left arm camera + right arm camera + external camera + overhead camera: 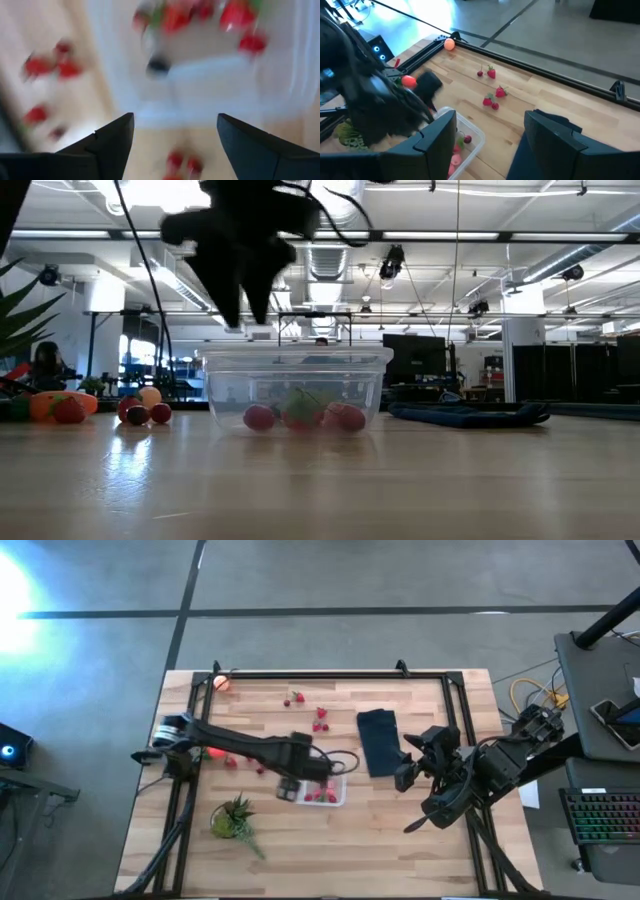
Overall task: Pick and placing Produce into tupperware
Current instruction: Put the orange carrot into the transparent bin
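So we've got the left gripper [288,787] sitting just left of centre in the overhead frame, right at the left end of the tupperware [325,791], which lies lower-middle on the table. A few red berries [300,417] are already in the box.

The key bit for us: loose strawberries [320,720] are scattered toward the upper middle of the overhead frame, a couple more [232,762] lie along the left arm, and the little peach ball [221,682] sits way up in the upper-left corner. All of that is on the left arm's side, so we'd guess the left arm grabs next. The berries are too small to read any long axis.

Left jaws are spread wide with nothing between them in the wrist view. The right gripper [405,776] waits right of the navy cloth [378,741], jaws also apart and empty.
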You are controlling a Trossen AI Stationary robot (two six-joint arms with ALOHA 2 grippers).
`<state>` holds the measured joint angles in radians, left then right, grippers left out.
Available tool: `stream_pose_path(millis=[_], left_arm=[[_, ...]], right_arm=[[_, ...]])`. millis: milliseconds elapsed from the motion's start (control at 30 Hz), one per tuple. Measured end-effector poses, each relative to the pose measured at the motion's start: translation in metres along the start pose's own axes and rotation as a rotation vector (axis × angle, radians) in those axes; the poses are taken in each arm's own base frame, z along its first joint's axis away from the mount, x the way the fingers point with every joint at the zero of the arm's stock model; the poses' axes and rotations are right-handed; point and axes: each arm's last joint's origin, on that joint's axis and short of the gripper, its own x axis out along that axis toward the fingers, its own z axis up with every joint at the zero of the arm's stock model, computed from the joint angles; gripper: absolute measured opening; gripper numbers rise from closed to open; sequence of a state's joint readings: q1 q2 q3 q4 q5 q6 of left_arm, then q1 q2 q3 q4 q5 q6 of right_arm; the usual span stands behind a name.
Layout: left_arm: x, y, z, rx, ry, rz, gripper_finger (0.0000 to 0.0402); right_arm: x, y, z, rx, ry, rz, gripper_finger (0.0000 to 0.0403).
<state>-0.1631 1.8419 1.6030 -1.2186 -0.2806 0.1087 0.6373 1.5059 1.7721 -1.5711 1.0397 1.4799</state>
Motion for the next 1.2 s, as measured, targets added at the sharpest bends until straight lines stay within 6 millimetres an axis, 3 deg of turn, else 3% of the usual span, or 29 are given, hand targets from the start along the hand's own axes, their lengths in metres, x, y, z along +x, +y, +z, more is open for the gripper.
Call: stream_pose_path(millis=[167,300,500,700,833,1000,1200], left_arm=[[-0.053,0.019,-0.053,-0.090,-0.015,0.058,0.0274],[-0.064,0.031,-0.103,-0.303,-0.037,-0.020,0.0274],[-0.033,0.032,-0.165,-0.528,0.136,-0.068,0.0274],[0.018,0.014,-0.199,-0.527,0.355,-0.145,0.0274],[0.041,0.003,-0.211,-0.510,0.350,-0.160,0.0274],[0.052,-0.003,-0.220,-0.531,0.302,-0.151,0.0274],[0.041,0.006,-0.224,-0.607,0.235,-0.015,0.0274]], right_arm=[[0.000,0.000,0.000,-0.007,0.000,0.000,0.0226],[0.000,0.000,0.000,-0.015,-0.001,0.000,0.0226],[0.000,0.000,0.000,-0.026,-0.008,-0.002,0.0226],[0.000,0.000,0.000,-0.022,-0.008,-0.002,0.0226],[0.000,0.000,0.000,-0.007,-0.008,-0.003,0.0226],[0.001,0.000,-0.001,0.005,-0.008,-0.003,0.0226],[0.003,0.000,-0.005,0.005,-0.007,-0.014,0.0226]])
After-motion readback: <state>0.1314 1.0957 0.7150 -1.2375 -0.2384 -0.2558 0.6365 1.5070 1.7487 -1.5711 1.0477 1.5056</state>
